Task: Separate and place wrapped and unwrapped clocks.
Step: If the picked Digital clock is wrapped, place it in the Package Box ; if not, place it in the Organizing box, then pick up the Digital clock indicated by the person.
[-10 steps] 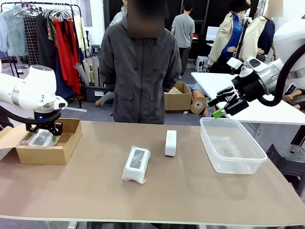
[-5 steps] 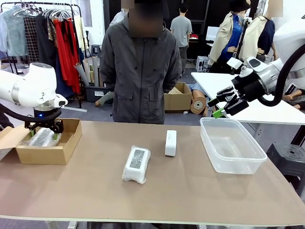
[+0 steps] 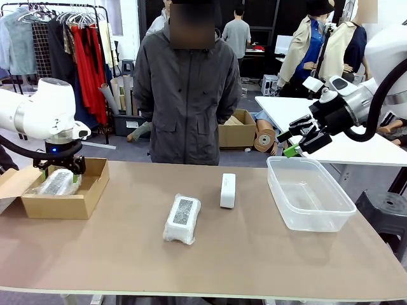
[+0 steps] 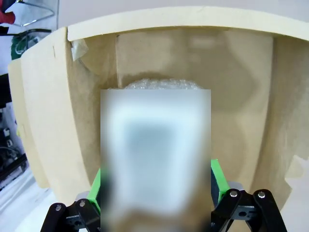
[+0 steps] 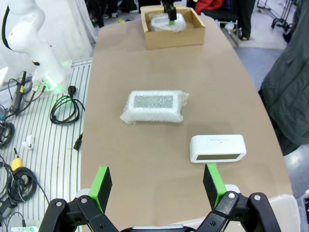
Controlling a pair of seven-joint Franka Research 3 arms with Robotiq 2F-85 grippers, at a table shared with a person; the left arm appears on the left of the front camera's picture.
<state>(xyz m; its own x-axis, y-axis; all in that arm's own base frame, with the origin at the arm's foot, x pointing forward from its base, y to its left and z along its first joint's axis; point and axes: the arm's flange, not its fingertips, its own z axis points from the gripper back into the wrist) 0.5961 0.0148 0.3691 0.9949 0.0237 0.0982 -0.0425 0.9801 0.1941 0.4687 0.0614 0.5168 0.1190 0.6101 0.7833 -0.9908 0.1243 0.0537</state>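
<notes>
One wrapped clock [image 3: 57, 181], a bubble-wrap bundle, lies inside the brown cardboard box [image 3: 82, 202] at the table's left. My left gripper [image 3: 60, 170] hangs just over it, open, its green pads [image 4: 217, 183] standing on either side of the bundle [image 4: 159, 85]. A second wrapped clock [image 3: 182, 218] lies mid-table, also seen in the right wrist view [image 5: 153, 107]. The bare white unwrapped clock [image 3: 227, 190] stands just beyond it [image 5: 217, 148]. My right gripper [image 3: 299, 141] hovers open and empty above the far left corner of the clear tub [image 3: 310, 219].
A person in a dark jacket [image 3: 184, 82] stands at the far side of the table, hands out of sight. The tub holds nothing. Bare tabletop [image 3: 254, 254] spreads across the front. In the right wrist view, the box [image 5: 172, 36] sits at the far end.
My left gripper has opened and risen a little over the box, leaving the wrapped clock lying inside. The right arm has not moved.
</notes>
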